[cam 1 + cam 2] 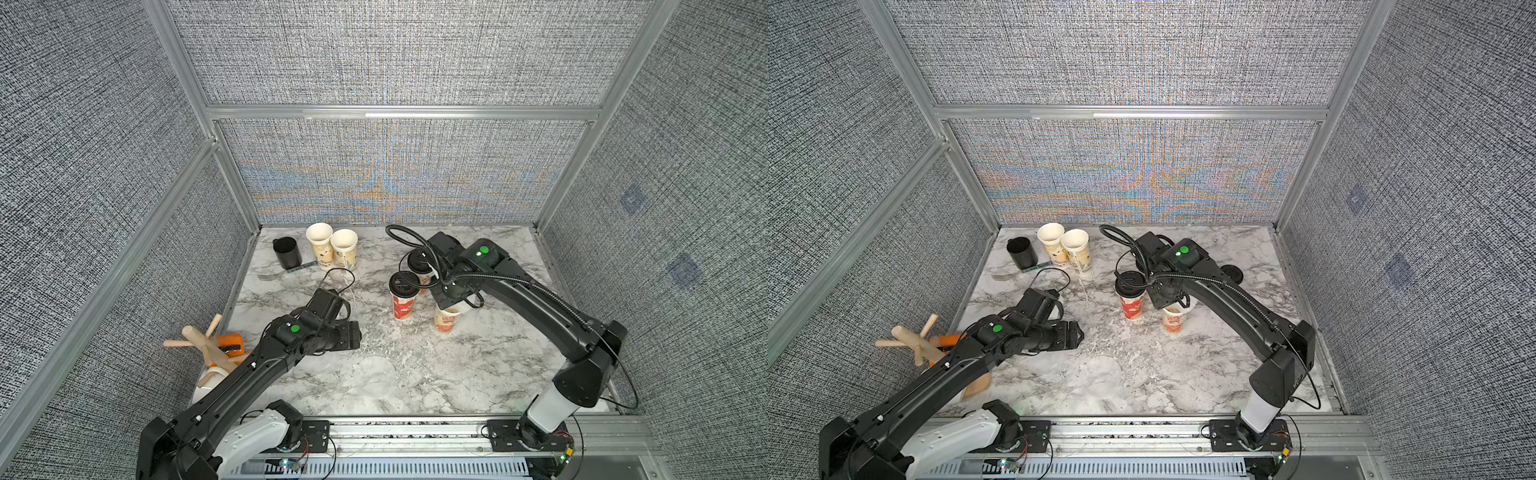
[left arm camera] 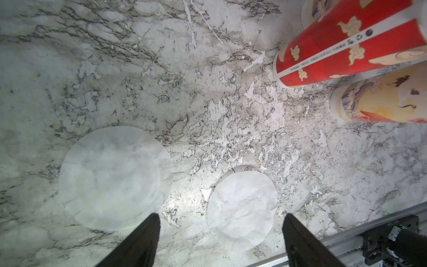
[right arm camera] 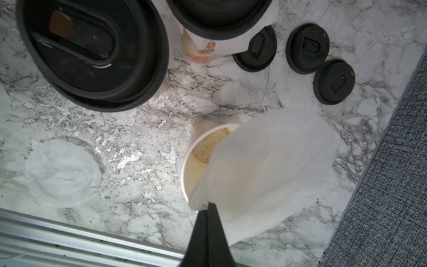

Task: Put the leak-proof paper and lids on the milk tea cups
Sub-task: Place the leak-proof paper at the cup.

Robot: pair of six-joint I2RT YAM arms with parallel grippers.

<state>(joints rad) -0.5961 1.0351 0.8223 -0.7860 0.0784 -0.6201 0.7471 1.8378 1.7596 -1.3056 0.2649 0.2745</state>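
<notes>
Step in hand: covering the open orange-print cup (image 3: 191, 161). The right fingers (image 3: 208, 231), pressed together, pinch the edge of a leak-proof paper sheet (image 3: 272, 166). It hangs tilted over that cup's mouth, part of which shows uncovered. A lidded red cup (image 1: 403, 303) stands just beside that cup. Two spare sheets (image 2: 115, 178) lie flat on the surface on its left-arm side; the left fingers (image 2: 143, 240) hover spread above them, empty. Judgement: next, centre the sheet, lower it level onto the rim, then release
</notes>
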